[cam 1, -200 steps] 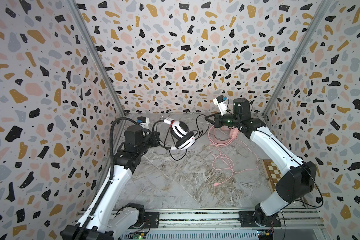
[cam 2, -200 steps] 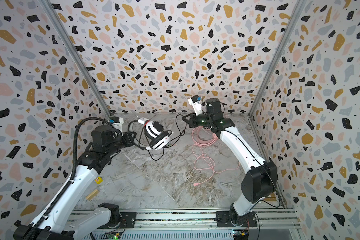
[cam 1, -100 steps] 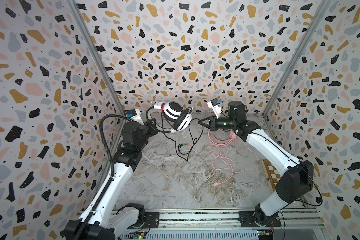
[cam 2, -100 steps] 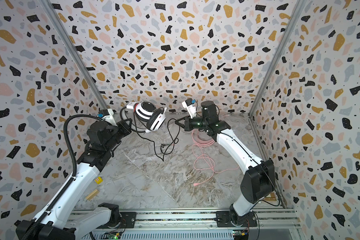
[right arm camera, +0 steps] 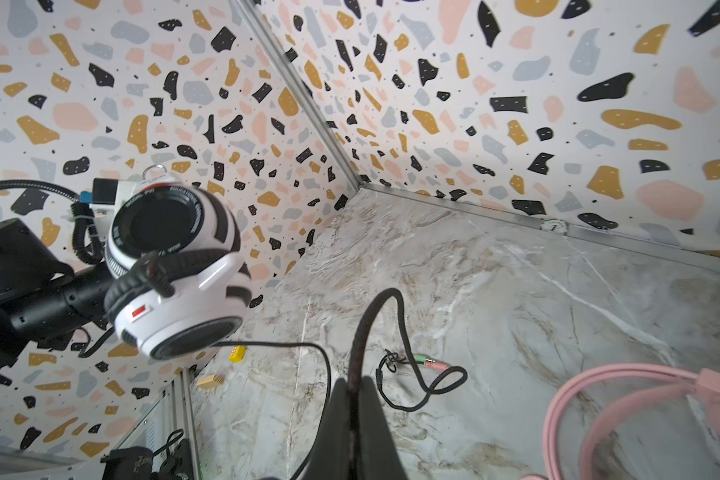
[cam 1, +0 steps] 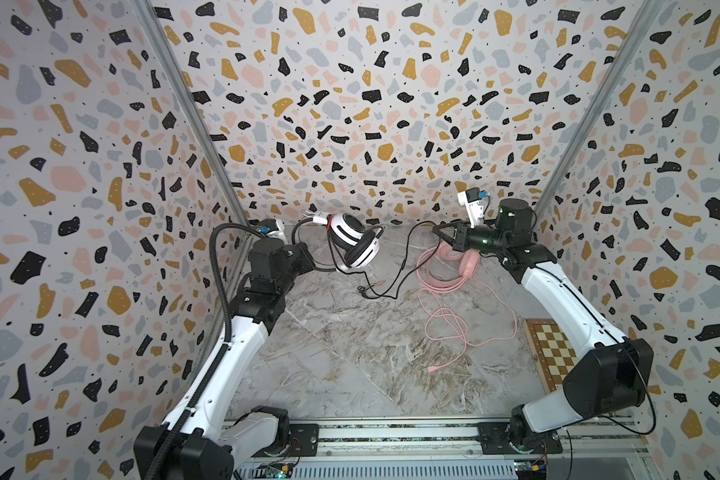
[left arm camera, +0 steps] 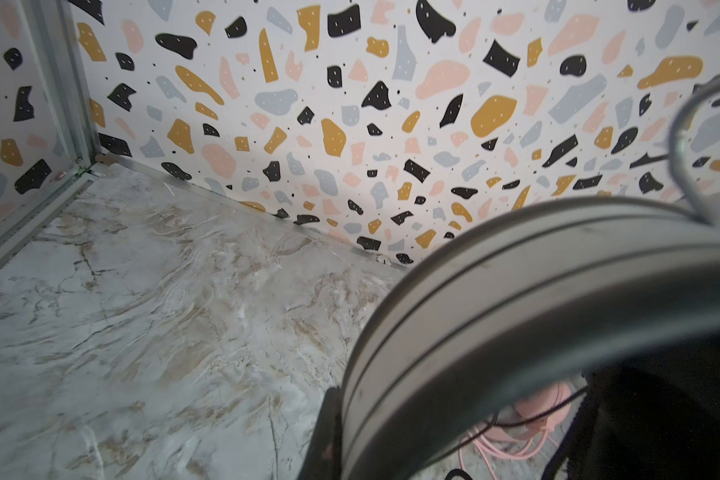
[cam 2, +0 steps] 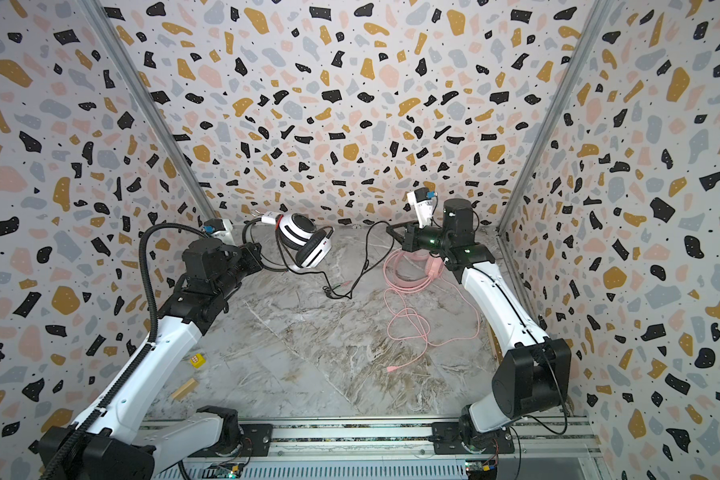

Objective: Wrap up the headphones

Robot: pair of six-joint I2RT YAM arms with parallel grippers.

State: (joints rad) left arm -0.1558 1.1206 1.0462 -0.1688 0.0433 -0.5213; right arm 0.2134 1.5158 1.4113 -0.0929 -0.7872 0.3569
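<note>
We hold the white plastic over-ear headset with black pads [cam 1: 352, 241] aloft;
our left gripper [cam 1: 304, 245] is clenched on it, the headset raised at its tip; our right gripper [right arm camera: 350, 395] pinches the thin black cable [right arm camera: 364, 316]; the all-pink over-ear headset [cam 1: 468, 266] lies on the grey marble tabletop [cam 1: 350, 353] near and below the right gripper.

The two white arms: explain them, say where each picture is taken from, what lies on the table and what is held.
They are robot arms, each ending in a two-fingered gripper. Two pictures look down from overhead; two come from cameras on the wrists. The left gripper is shut on the white headset, holding it above the marble table. The right gripper pinches its black cable, whose plugs rest on the table. The pink headset and its loose pink cable lie on the table, untouched.
</note>
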